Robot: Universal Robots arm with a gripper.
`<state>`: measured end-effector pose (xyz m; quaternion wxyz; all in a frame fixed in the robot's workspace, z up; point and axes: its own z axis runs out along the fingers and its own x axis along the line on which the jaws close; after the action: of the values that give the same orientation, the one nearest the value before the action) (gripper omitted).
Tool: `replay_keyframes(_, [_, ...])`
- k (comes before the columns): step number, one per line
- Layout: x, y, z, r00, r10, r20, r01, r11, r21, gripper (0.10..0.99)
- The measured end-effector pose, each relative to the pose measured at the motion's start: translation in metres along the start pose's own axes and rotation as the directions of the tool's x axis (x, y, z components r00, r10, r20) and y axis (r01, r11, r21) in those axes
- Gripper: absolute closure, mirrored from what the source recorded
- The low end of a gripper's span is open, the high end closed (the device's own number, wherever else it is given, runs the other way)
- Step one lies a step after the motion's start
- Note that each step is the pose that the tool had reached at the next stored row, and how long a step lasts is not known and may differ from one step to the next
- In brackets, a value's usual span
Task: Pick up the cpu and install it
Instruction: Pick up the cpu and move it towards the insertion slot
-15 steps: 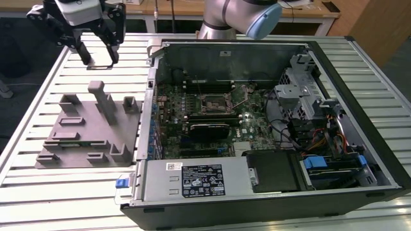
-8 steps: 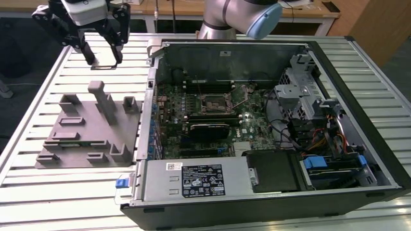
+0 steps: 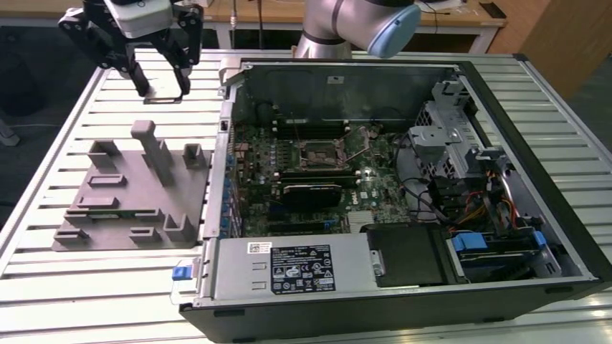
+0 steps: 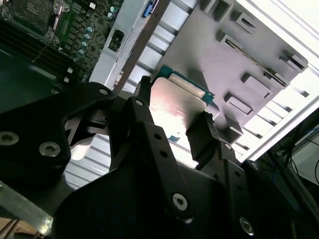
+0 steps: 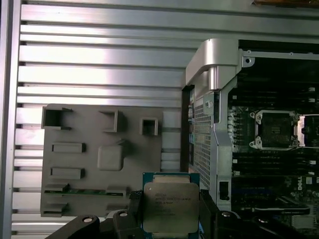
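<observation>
I see a slatted metal table carrying two things: a grey moulded block lying flat toward the exterior view's left, and an open computer case just beside it, toward the right.

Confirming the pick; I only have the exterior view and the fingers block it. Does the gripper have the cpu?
Observer: Yes. In both wrist views the cpu is clamped in the gripper.
Operator: Gripped by edges or faces?
Observer: Edges. The fingers press two opposite sides, and the silver top faces the first wrist camera uncovered.
Operator: Anything in the socket?
Observer: It looks empty. In the first wrist view the socket shows a bare dark centre inside its metal frame.
</observation>
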<state>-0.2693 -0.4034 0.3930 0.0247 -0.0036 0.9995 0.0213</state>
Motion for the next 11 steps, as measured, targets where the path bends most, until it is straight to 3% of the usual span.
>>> replay_keyframes(11, [-0.0142,-0.0001,0.0007,1.0000,0.000,0.0001,0.000,1.0000,0.000,0.545])
